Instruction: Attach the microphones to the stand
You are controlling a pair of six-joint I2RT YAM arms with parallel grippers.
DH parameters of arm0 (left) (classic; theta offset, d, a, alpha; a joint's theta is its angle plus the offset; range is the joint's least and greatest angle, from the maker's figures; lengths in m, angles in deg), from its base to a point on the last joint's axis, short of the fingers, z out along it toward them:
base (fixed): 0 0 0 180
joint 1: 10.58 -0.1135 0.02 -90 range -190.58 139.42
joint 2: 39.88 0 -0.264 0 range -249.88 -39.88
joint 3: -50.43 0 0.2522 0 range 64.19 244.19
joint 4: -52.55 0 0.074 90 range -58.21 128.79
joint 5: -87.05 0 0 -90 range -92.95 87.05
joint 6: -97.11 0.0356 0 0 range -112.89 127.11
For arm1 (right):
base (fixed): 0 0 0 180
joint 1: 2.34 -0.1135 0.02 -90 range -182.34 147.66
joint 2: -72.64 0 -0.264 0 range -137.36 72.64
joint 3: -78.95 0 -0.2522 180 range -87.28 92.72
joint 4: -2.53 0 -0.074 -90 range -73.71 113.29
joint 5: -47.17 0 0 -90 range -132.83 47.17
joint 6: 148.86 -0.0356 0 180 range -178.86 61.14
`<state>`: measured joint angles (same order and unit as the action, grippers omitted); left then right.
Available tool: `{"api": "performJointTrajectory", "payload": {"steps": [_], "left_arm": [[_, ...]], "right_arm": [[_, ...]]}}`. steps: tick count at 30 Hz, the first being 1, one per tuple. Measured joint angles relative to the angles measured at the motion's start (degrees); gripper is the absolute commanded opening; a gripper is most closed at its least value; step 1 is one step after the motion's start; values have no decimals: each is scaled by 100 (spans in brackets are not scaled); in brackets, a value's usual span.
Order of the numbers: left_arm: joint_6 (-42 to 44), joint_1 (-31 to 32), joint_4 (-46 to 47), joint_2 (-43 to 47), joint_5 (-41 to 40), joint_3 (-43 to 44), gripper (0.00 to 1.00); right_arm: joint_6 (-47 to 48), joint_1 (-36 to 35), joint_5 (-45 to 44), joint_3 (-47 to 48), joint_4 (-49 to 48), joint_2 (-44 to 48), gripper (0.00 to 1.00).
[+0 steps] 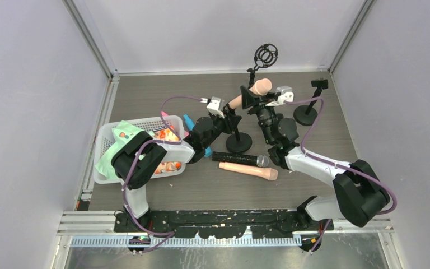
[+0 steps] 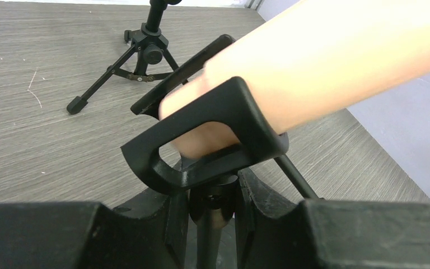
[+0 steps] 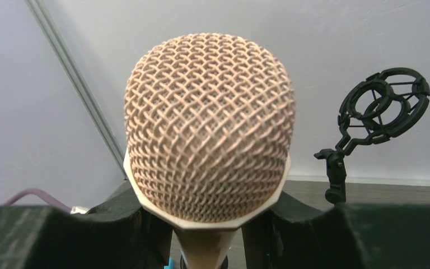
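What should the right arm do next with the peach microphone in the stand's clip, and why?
Probably ease the peach microphone deeper into the clip: its tail sits only just inside the ring, the right gripper clamps it below the head, and the left gripper holds the stand post steady.

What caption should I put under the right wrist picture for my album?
Peach microphone held close-up in the right hand, a black ring-topped stand behind it.

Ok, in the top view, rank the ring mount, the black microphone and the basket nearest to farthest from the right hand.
1. Ring mount, just behind the right hand.
2. Black microphone, lying flat on the near side.
3. Basket, far left.
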<state>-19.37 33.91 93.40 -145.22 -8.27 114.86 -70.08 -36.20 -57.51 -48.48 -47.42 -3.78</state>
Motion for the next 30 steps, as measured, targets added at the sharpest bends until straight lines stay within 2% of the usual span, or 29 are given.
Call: {"api": "performJointTrajectory", "payload": {"steps": [9, 19, 30], "left_arm": [[15, -2, -129, 0, 15, 74, 0], [743, 166, -92, 0, -66, 72, 0], [1016, 197, -55, 0, -46, 50, 0]], "right_arm": [[321, -317, -463, -227, -444, -168, 1], [291, -380, -776, -44, 509, 131, 1], [177, -380, -809, 11, 656, -33, 1]]}}
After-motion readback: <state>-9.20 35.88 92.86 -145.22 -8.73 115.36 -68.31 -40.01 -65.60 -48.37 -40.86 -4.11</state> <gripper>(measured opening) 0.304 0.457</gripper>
